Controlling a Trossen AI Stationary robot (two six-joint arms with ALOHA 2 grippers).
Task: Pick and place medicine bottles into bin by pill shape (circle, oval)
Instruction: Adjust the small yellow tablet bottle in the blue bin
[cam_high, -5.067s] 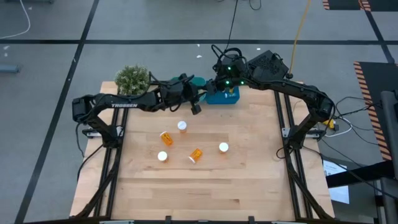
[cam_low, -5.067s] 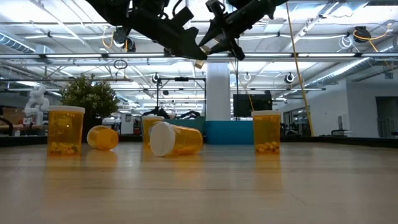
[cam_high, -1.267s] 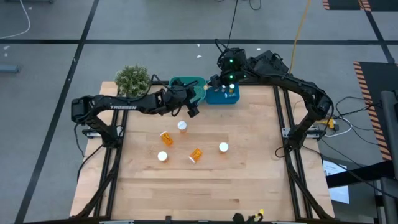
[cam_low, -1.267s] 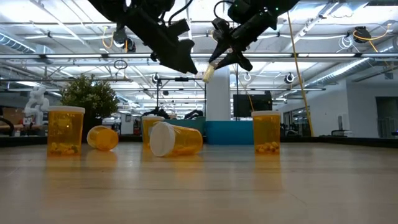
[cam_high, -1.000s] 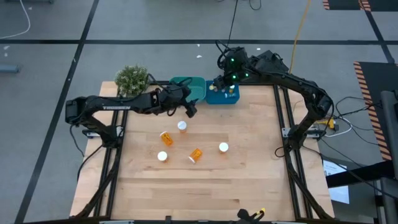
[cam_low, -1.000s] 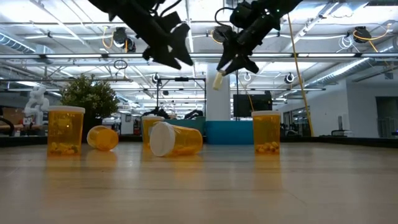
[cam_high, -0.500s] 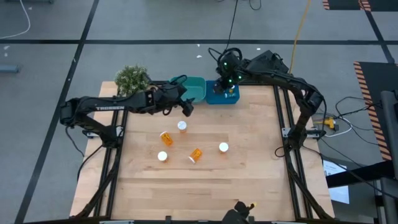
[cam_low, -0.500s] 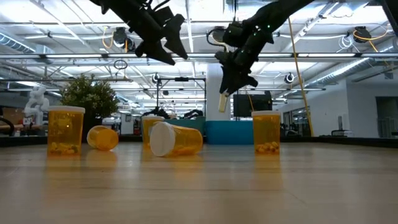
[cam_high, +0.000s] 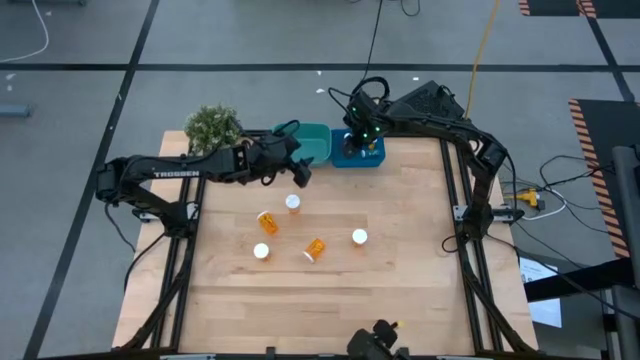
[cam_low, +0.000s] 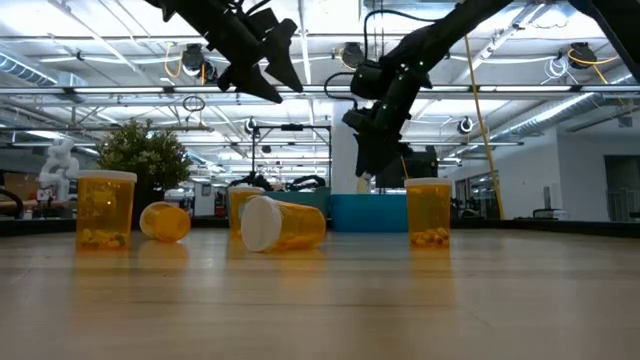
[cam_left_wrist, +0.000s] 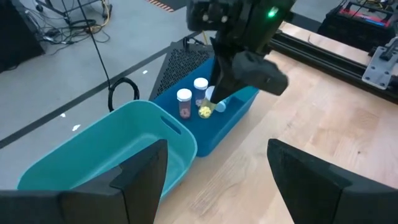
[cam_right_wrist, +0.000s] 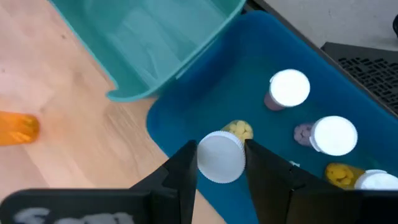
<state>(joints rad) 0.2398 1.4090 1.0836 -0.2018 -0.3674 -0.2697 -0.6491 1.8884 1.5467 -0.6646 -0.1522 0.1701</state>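
My right gripper (cam_right_wrist: 219, 163) hangs over the blue bin (cam_high: 372, 156) at the table's far edge, shut on a white-capped medicine bottle (cam_right_wrist: 219, 155) with yellow pills. Inside the bin are three more capped bottles (cam_right_wrist: 290, 87), two standing and one on its side. The teal bin (cam_high: 312, 140) sits left of it. My left gripper (cam_high: 298, 172) hovers open near the teal bin, holding nothing. On the table, three bottles stand upright (cam_high: 292, 203), (cam_high: 261, 251), (cam_high: 359, 237) and two lie on their sides (cam_high: 267, 221), (cam_high: 314, 248). My right gripper pinches the bottle between its two fingers at the white cap (cam_right_wrist: 217, 168). The fingers come from above, pointing down. The bottle lies along them, cap toward the wrist, its body (cam_right_wrist: 239, 130) reaching down into the blue bin. Whether it touches the bin's floor, I cannot tell.
A potted plant (cam_high: 212, 128) stands at the far left corner. The near half of the wooden table (cam_high: 330, 300) is bare. In the low view the right arm (cam_low: 380, 110) reaches down behind the standing bottles (cam_low: 428, 212).
My right gripper has gone down toward the blue bin with the bottle and tipped to point more steeply down. My left gripper has drawn back toward the table's left, still open.
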